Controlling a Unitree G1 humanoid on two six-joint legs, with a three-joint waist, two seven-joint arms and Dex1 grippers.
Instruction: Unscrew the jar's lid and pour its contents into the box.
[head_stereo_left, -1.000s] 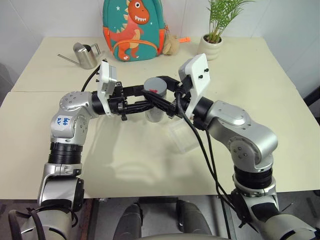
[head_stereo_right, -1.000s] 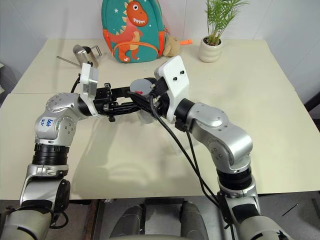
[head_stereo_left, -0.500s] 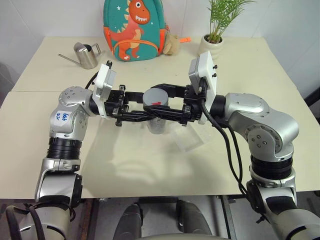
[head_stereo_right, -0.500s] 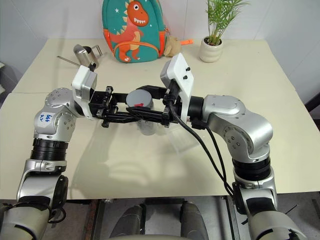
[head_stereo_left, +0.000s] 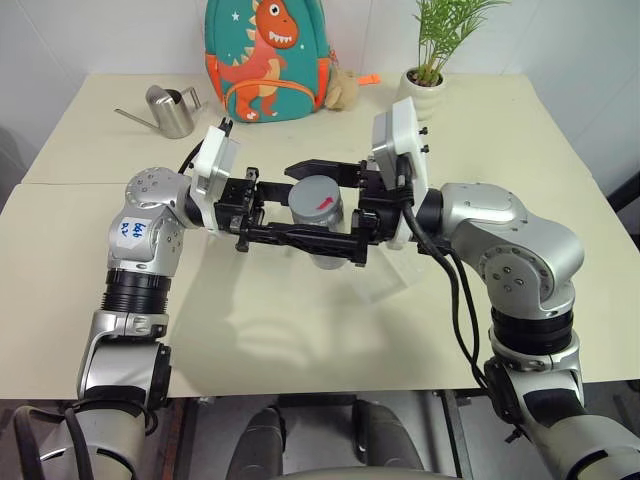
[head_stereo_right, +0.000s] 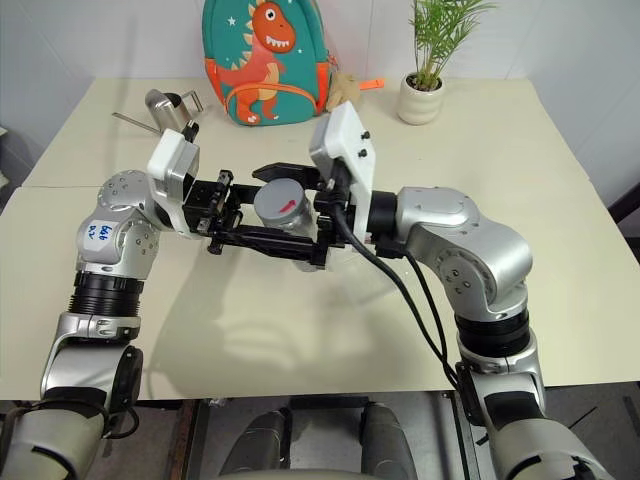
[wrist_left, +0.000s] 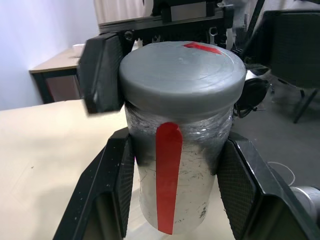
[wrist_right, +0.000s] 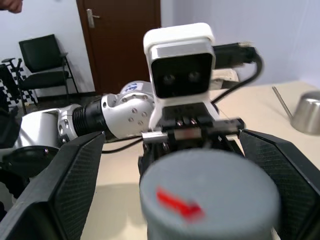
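The left claw (head_stereo_left: 318, 237) holds the jar (head_stereo_left: 322, 232) up over the middle of the bench (head_stereo_left: 300, 330). The right claw (head_stereo_left: 322, 202) is spread wide around the lid (head_stereo_left: 316, 194), not touching it. The box (head_stereo_left: 385, 278) sits just below.

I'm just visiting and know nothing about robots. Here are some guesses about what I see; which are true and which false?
1. The left hand is clamped on the jar. True.
2. The lid is already off the jar. False: it sits on top of the jar.
3. The right hand squeezes the lid tightly. False: its fingers stand open on either side of the lid, apart from it.
4. The jar is held up above the table. True.
5. The box is full of brown granules. False: the clear box on the table looks empty.
6. A dinosaur backpack stands at the table's far edge. True.
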